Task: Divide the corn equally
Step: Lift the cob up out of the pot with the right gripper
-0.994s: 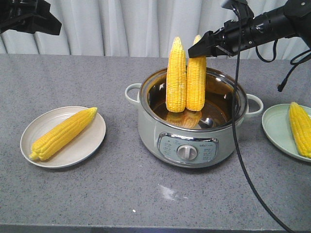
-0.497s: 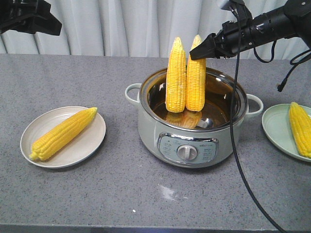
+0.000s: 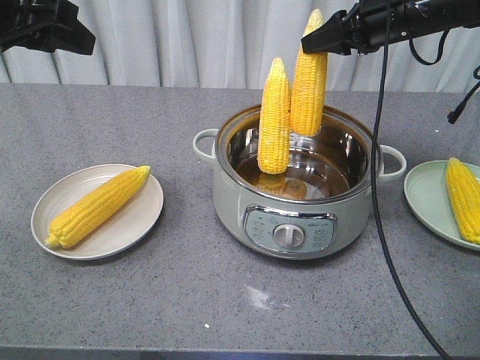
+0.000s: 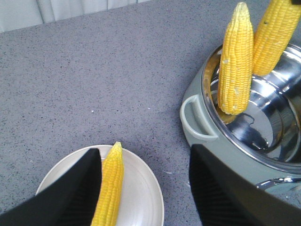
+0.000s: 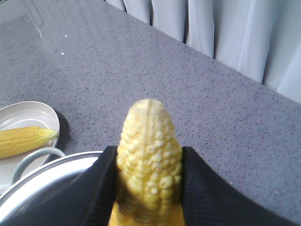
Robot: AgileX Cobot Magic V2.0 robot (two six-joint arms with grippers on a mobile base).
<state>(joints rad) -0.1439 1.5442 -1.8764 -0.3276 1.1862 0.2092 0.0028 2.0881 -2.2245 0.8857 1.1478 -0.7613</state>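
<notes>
My right gripper (image 3: 319, 39) is shut on the tip of one corn cob (image 3: 309, 82) and holds it upright, its base still below the rim of the pale green pot (image 3: 296, 217). The right wrist view shows both fingers pressed on that cob (image 5: 149, 141). A second cob (image 3: 274, 116) stands leaning in the pot. Another cob (image 3: 97, 206) lies on the cream plate (image 3: 142, 225) at the left. A further cob (image 3: 463, 199) lies on the green plate (image 3: 424, 199) at the right. My left gripper (image 4: 146, 188) hangs open high over the cream plate's cob (image 4: 109, 188).
The pot has side handles (image 3: 201, 144) and a front control dial (image 3: 289, 235). A black cable (image 3: 375, 187) hangs from the right arm in front of the pot's right side. Grey curtains close off the back. The right plate runs past the frame edge.
My right gripper has risen and shifted slightly right, lifting its cob partway out of the pot. The other cob stays in the pot, leaning. The left arm has not moved.
</notes>
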